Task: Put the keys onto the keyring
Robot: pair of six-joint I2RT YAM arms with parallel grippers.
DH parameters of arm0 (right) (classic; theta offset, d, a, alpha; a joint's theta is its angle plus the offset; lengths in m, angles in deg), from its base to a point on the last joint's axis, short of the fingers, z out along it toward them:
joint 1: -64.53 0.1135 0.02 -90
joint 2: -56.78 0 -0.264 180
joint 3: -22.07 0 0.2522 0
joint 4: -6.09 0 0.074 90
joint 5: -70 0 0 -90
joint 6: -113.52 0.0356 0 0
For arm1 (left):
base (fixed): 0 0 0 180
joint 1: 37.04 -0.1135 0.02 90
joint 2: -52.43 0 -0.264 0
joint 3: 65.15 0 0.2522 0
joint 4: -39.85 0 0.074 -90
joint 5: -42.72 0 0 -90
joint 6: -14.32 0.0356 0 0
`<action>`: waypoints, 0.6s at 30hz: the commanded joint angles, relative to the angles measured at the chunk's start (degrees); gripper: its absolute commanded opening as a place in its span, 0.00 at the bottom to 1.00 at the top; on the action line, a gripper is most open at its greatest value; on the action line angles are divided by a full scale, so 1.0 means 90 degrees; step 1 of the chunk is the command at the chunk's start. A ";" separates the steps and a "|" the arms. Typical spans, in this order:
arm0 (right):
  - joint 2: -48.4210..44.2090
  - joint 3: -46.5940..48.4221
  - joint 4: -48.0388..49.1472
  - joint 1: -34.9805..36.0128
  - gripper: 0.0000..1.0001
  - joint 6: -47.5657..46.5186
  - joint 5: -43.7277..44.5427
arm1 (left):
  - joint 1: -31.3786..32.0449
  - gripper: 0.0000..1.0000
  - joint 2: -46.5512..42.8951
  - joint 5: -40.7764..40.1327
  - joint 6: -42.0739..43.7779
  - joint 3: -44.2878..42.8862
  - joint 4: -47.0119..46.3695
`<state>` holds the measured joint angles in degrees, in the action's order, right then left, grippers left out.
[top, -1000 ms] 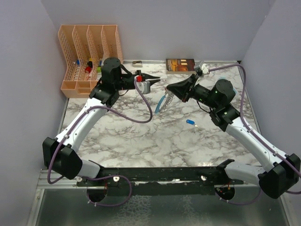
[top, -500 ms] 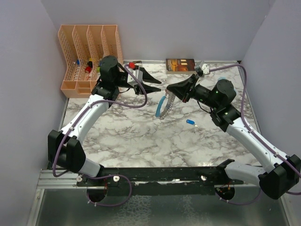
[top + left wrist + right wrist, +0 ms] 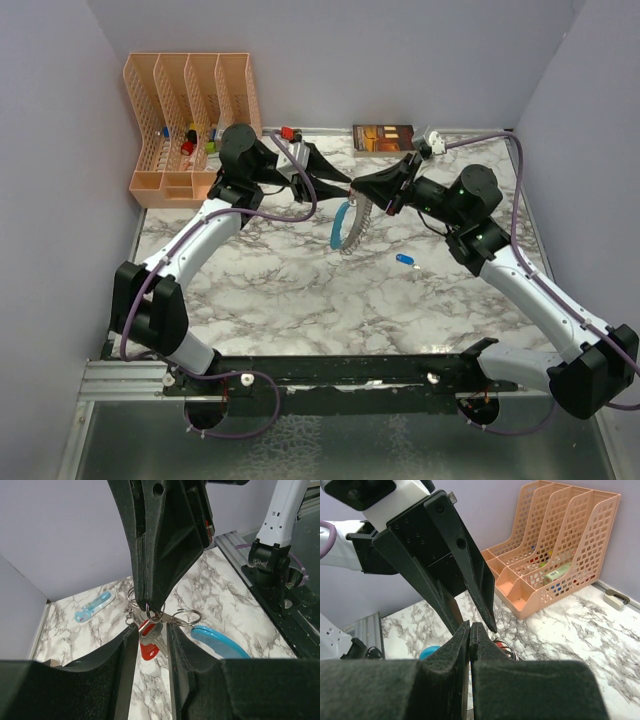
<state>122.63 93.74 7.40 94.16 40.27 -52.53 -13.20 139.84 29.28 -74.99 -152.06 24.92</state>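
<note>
Your right gripper (image 3: 470, 626) pinches the keyring (image 3: 182, 616), red key (image 3: 149, 647) dangling below. Your left gripper (image 3: 150, 632) stands spread around that key.

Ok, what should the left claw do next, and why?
Probably close gently on the red key. The left gripper is open, with that key hanging right between its fingers, while the shut right gripper holds the keyring up above the table. A grip there would let it steady the key.
</note>
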 commanded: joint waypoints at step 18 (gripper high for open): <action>0.0052 0.0092 0.0508 0.0026 0.01 0.0104 -0.0210 | 0.0165 0.24 0.0189 0.0307 -0.0438 -0.0192 -0.0492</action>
<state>123.26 93.74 8.23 94.16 40.47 -53.32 -12.15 141.26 30.30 -78.27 -152.13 21.91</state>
